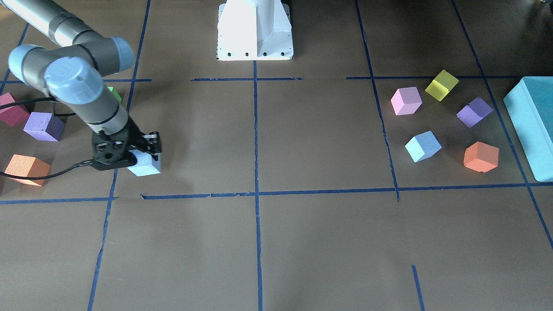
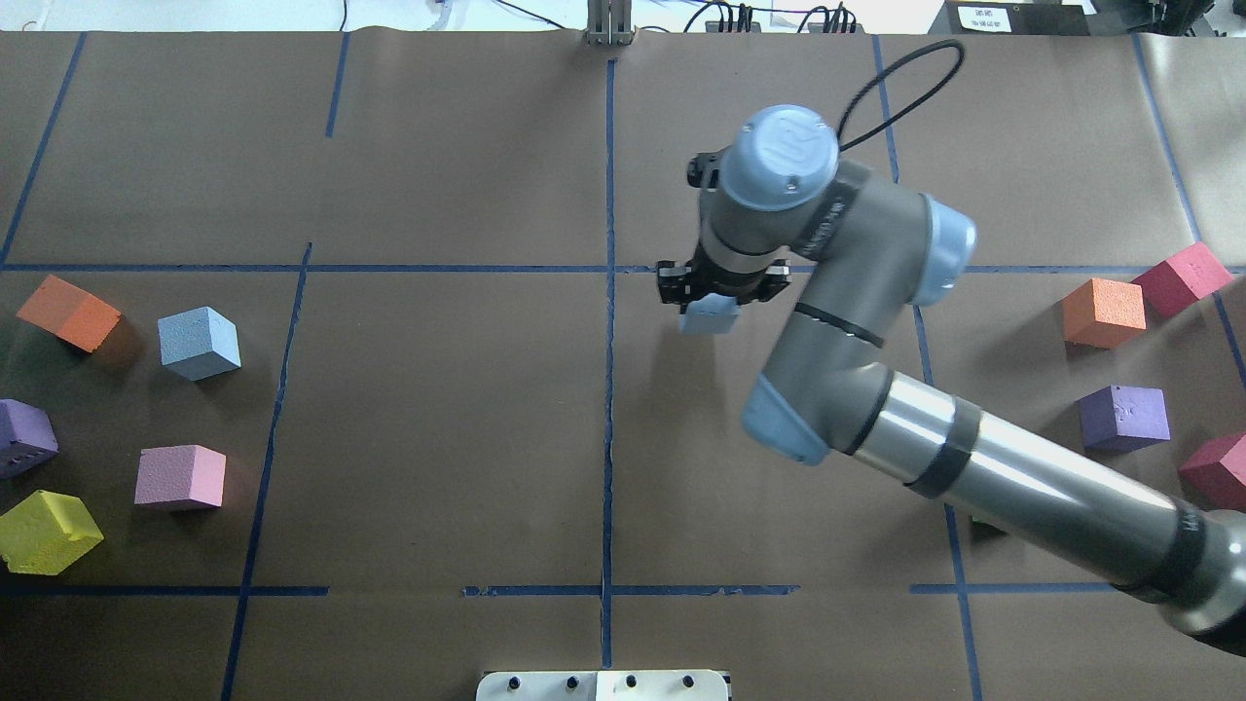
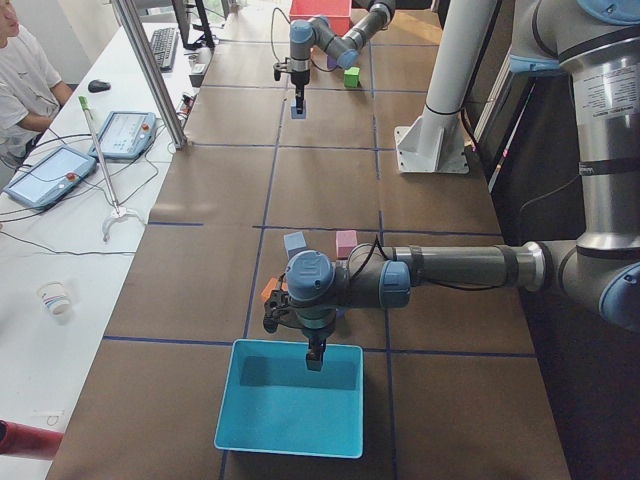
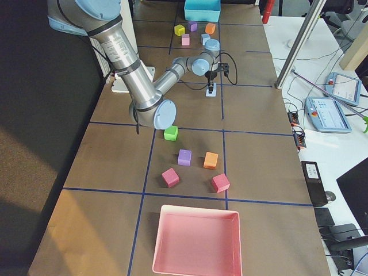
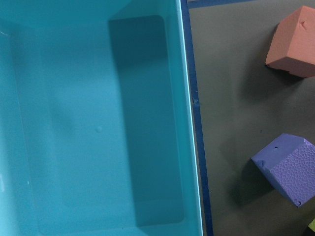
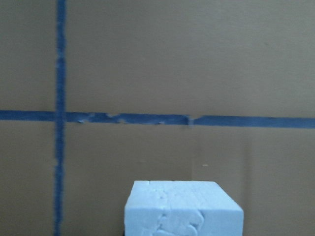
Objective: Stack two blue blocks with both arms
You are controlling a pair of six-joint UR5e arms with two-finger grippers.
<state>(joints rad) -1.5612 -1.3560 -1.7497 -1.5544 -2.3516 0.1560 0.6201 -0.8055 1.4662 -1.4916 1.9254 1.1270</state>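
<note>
My right gripper (image 1: 142, 154) (image 2: 718, 298) is shut on a pale blue block (image 1: 146, 167) (image 2: 710, 320) and holds it low over the brown table near the centre line. The block does not touch the table. The block fills the bottom of the right wrist view (image 6: 182, 209). The second blue block (image 1: 423, 146) (image 2: 200, 343) lies alone among the cubes on the robot's left. My left gripper (image 3: 314, 360) hangs over the teal box (image 3: 290, 405) (image 5: 98, 123). It shows only in the exterior left view, so I cannot tell whether it is open or shut.
Around the second blue block lie a pink (image 1: 406, 100), a yellow (image 1: 441, 85), a purple (image 1: 474, 112) and an orange cube (image 1: 481, 157). Purple (image 1: 44, 126), orange (image 1: 27, 169) and red (image 1: 12, 109) cubes lie behind the right arm. The white pedestal (image 1: 255, 30) stands at the robot's edge.
</note>
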